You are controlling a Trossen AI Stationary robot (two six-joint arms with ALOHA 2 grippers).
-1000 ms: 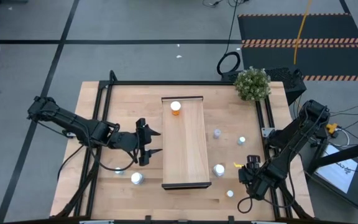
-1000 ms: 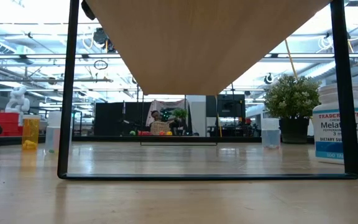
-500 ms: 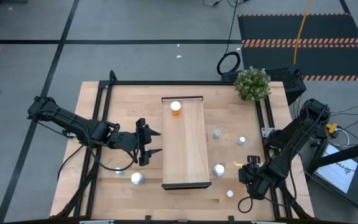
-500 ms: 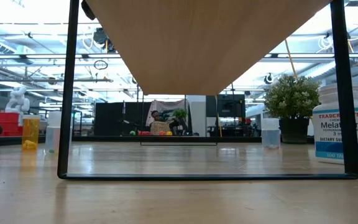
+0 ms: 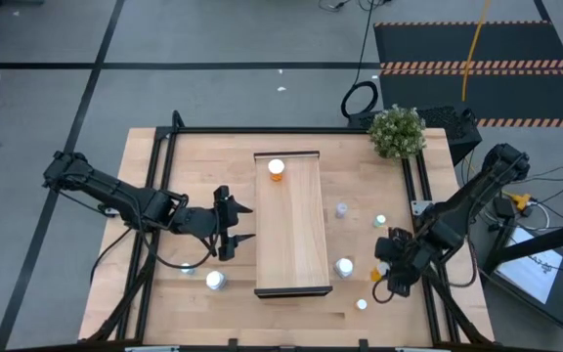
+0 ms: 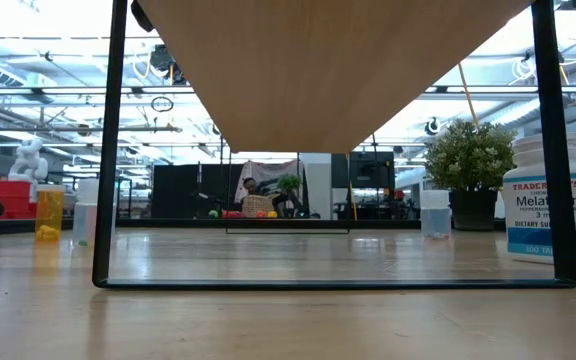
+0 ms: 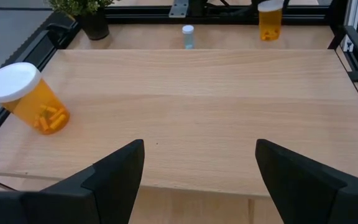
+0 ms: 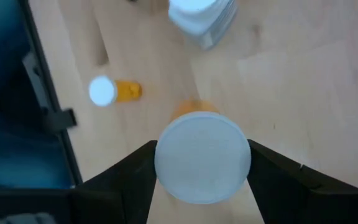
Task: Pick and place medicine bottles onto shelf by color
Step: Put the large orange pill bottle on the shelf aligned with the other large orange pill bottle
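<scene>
Dark fingers (image 8: 126,180) of the right gripper (image 8: 202,186) pinch an orange medicine bottle with a round white cap (image 8: 202,163) at the bottom centre of the right wrist frame, one finger pressed against each side of the cap. Beyond it in that frame, a second small orange bottle (image 8: 114,91) stands upright on the pale wooden table top (image 8: 303,87), and a white bottle (image 8: 202,18) stands at the upper edge.

Seen from overhead, the right gripper (image 5: 389,262) sits at the lower right of the frame, just right of a white-capped bottle (image 5: 344,266) standing beside the long light-wood shelf (image 5: 296,230). A small white-capped bottle (image 5: 362,304) stands below the gripper; two more bottles (image 5: 342,209) (image 5: 380,221) stand above it, and a small green potted plant (image 5: 397,131) occupies the table's upper right corner.

At the left of centre in the overhead frame, the left gripper (image 5: 238,223) hovers just beside the shelf's left edge, its fingers (image 7: 114,171) spread wide and holding nothing. A white-capped bottle (image 5: 214,281) stands on the table below it. An amber bottle with a white cap (image 5: 277,169) lies on the shelf near its upper end; in the left wrist frame it shows tilted on the wood at the left edge (image 7: 27,98).

At table height, a large white labelled bottle (image 6: 555,210) stands at the right edge.
</scene>
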